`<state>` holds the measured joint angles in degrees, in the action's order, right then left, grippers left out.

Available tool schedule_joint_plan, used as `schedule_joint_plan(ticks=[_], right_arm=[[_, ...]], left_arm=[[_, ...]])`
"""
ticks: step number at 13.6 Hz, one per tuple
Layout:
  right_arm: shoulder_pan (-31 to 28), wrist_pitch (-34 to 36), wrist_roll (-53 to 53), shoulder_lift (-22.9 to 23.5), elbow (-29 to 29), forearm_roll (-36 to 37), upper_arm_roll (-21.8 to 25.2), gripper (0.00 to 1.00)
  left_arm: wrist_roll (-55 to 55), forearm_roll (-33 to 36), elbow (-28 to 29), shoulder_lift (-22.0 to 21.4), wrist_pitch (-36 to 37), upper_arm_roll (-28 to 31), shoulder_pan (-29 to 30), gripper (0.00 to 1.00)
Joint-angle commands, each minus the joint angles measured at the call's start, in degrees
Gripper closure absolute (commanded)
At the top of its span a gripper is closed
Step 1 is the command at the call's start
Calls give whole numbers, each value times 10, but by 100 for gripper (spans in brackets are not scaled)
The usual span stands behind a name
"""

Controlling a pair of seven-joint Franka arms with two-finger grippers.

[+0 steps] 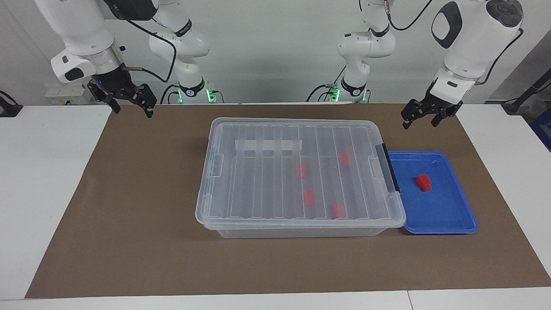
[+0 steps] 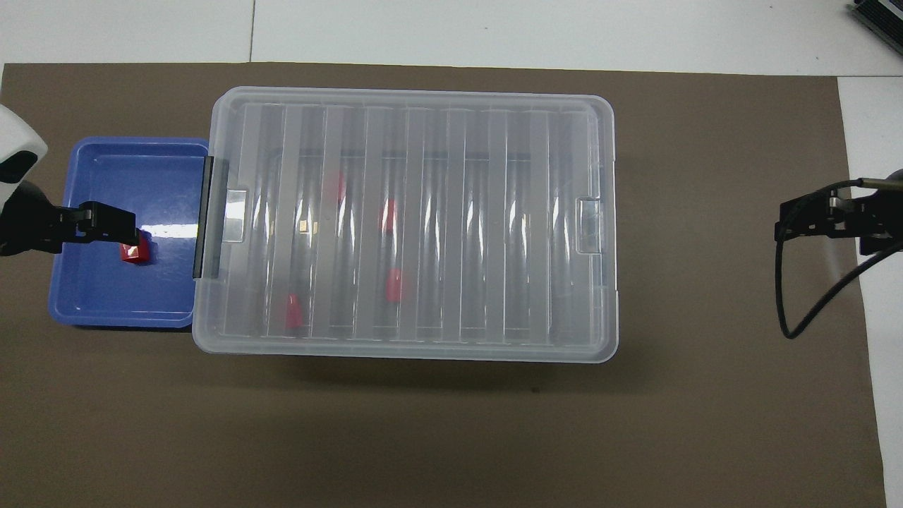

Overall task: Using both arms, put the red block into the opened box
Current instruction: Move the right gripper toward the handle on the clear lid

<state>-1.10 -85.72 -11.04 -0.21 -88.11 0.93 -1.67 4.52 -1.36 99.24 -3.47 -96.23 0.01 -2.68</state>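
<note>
Both hands up and empty, lid on the box, one red block waiting in the tray.

Facing view: I see the left hand [image 1: 422,118] hanging with fingers apart over the blue tray at the left arm's end of the tabletop. The red block [image 1: 423,182] lies in that tray, so it sits almost straight below the hand. The right hand [image 1: 131,103], fingers also apart, waits over the mat well apart from the box [image 1: 241,172] (four more blocks show through its closed lid).

Overhead view: the left hand [image 2: 106,224] overlaps the red block [image 2: 135,252], hiding its long axis. I judge the left arm far nearer; the right hand [image 2: 811,220] suits the lid.
</note>
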Motion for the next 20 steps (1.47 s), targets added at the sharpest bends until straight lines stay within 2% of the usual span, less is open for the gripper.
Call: schedule_joint_plan(ticks=[1,5,8,13,17,20], right_arm=[[-4,2,-11,-8,-8,-4,-3,0],[-5,-19,-13,-12,-27,-6,-4,1],[11,-98,-24,-34,-94,-7,-4,1],[42,-235,-77,-35,-178,-7,-7,3],[98,-310,-158,0,-187,-7,-7,3],[123,-349,-174,0,-229,-7,-7,3]], left_arm=[[2,7,8,-19,15,6,0,0],[3,7,9,-19,7,5,-1,0],[3,7,9,-19,10,5,-1,0],[3,7,9,-19,10,5,-1,0],[3,7,9,-19,10,5,-1,0],[3,7,9,-19,10,5,-1,0]])
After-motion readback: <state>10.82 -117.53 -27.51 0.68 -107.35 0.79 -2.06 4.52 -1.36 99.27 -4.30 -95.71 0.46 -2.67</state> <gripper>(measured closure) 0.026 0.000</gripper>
